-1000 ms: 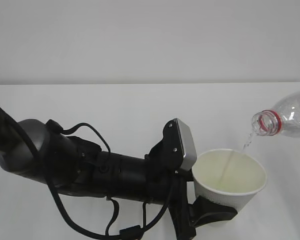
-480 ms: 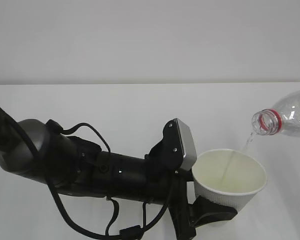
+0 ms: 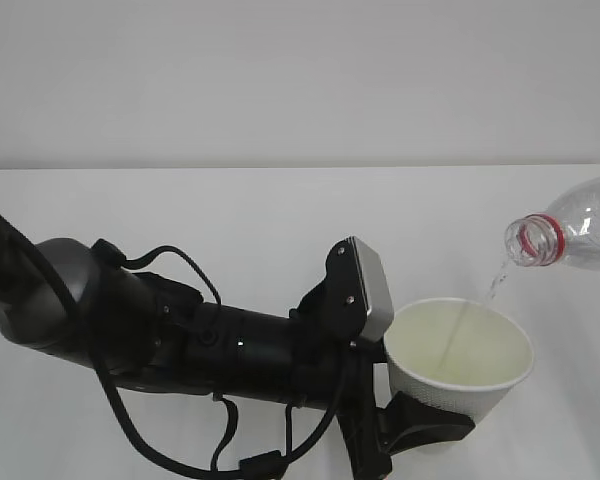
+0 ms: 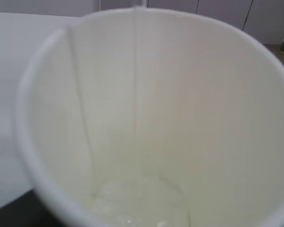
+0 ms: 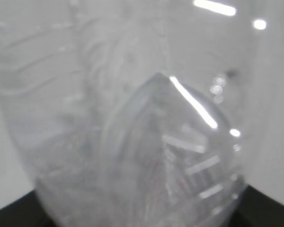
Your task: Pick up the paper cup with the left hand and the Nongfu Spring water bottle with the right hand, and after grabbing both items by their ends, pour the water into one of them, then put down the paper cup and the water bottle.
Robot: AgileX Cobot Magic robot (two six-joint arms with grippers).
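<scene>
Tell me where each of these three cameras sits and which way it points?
Exterior view: faces the table from the front, slanting down; shows the left arm holding the paper cup while the water bottle pours from the right.
Left wrist view: sits on the left arm, looking straight into the paper cup; a dark gripper finger shows at the lower left corner.
Right wrist view: sits on the right arm, pressed close to the clear bottle; dark gripper fingers show at both lower corners.
Shared: the cup appears in the exterior and left wrist views.

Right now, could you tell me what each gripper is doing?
Left gripper: closed on the cup.
Right gripper: holding the tilted bottle.
</scene>
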